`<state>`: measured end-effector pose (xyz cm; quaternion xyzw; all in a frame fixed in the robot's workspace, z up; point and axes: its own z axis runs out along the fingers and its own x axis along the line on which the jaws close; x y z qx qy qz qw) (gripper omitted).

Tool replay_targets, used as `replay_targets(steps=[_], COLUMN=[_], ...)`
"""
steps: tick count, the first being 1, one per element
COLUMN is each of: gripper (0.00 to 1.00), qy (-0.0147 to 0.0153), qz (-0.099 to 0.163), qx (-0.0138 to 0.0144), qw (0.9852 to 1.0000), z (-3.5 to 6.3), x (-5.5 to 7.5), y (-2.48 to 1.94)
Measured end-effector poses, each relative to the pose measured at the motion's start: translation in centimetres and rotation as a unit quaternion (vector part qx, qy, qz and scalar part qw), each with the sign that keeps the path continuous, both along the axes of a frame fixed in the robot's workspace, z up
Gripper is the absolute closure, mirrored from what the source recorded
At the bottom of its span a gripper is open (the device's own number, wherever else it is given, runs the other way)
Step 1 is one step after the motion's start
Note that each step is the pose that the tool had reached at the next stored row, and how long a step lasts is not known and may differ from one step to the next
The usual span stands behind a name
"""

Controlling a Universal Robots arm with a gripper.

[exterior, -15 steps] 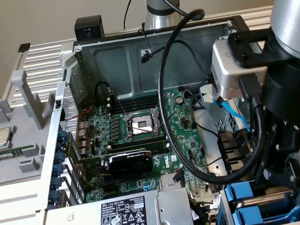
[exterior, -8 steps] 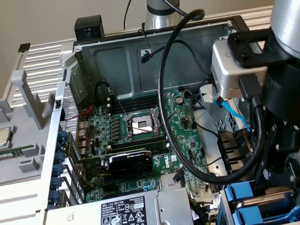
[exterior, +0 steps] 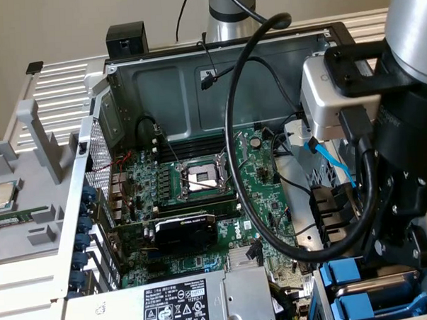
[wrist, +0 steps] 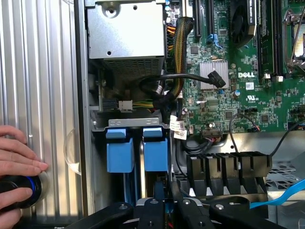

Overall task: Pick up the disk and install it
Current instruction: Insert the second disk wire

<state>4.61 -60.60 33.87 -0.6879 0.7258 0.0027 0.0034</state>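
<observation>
The claw (wrist: 164, 210) is held low over the drive bay of the opened computer case (exterior: 196, 76), its jaws drawn nearly shut on the edge of something blue between them, judged to be the disk (wrist: 164, 214) in its carrier, gripped narrow so that it can be slid upright into a slot. Just ahead of the claw two blue carrier fronts (wrist: 119, 149) are counted, seated side by side in the bay. Beyond them one grey power supply (wrist: 125, 28) is fixed. Off to one side, one hand (wrist: 16, 162) is rested on one black knob (wrist: 19, 191) (its purpose cannot be told).
</observation>
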Motion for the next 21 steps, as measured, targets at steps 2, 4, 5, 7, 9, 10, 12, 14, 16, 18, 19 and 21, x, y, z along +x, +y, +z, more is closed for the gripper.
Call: replay_targets(steps=[2,4,5,7,9,10,12,14,16,18,19,21], gripper=[0.83,0.83,0.83,0.83,0.83,0.83,0.83,0.83,0.83,0.83,0.83,0.83], qy=[0.0000,0.0000,0.0000,0.0000,0.0000,0.0000,0.0000,0.0000,0.0000,0.0000,0.0000,0.0000], qz=[0.000,0.000,0.000,0.000,0.000,0.000,0.000,0.000,0.000,0.000,0.000,0.000], qx=[0.0001,0.0003,0.0003,0.0003,0.0001,0.0001,0.0002,0.0004,0.0006,0.0015,0.0022,0.0043], qw=[1.0000,1.0000,1.0000,1.0000,1.0000,1.0000,1.0000,1.0000,1.0000,1.0000,1.0000,1.0000], z=[0.00,-0.02,-0.01,-0.02,0.01,0.00,-0.01,-0.02,-0.02,-0.02,-0.01,0.00], x=[0.00,-0.01,-0.01,-0.01,-0.01,-0.02,-0.02,-0.02,-0.02,-0.02,-0.02,-0.02], y=[-0.01,-0.04,-0.04,-0.07,-0.07,-0.10,-0.14,-0.18,-0.26,-0.33,-0.35,-0.35])
